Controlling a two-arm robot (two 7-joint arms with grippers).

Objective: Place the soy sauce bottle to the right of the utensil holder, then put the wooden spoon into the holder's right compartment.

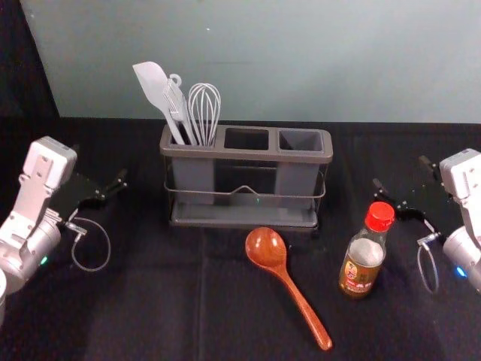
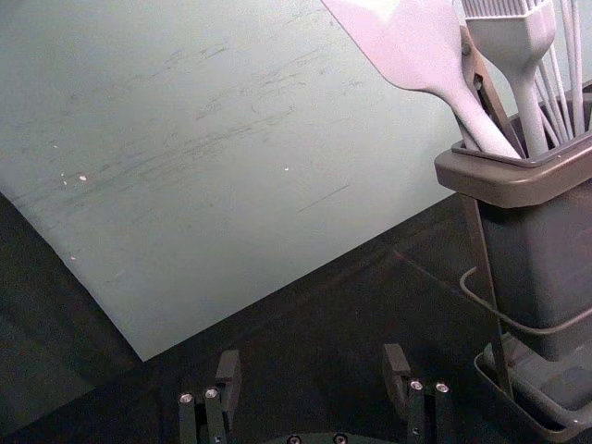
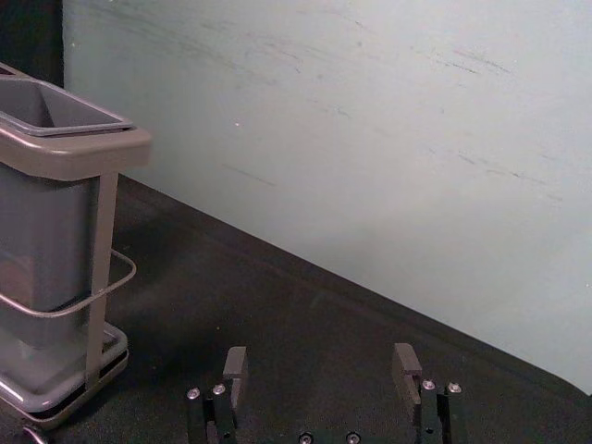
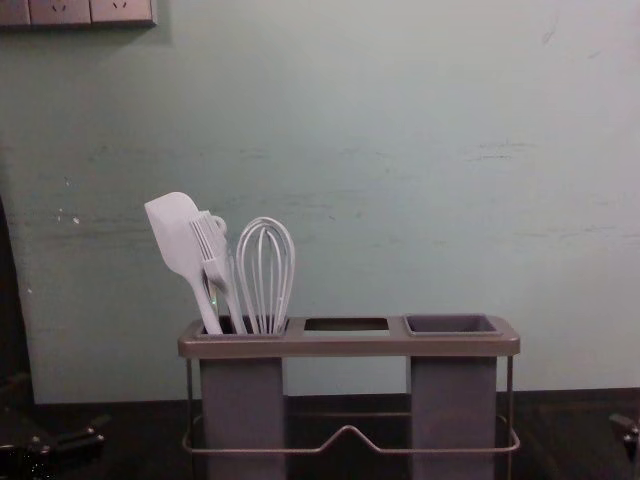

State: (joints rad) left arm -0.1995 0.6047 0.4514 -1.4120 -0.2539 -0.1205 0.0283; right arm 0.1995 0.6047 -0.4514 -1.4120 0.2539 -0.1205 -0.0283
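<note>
The grey utensil holder [image 1: 248, 156] stands upright at the back middle; nothing shows inside its right compartment [image 1: 301, 141]. A red-capped soy sauce bottle [image 1: 362, 265] stands upright in front of the holder's right end and farther right. The wooden spoon [image 1: 267, 250] lies before the holder, bowl toward it, handle slanting nearer and right. My left gripper [image 1: 101, 165] is left of the holder; in the left wrist view this gripper [image 2: 312, 363] is open around nothing. Just behind and right of the bottle is my right gripper [image 1: 401, 173], apart from it; in the right wrist view the gripper [image 3: 321, 360] is open.
A white spatula [image 4: 176, 235], a brush [image 4: 213, 255] and a whisk [image 4: 265, 275] stand in the holder's left compartment. A pale wall [image 1: 263, 60] rises behind the dark table [image 1: 150, 301]. Cable loops hang by both wrists.
</note>
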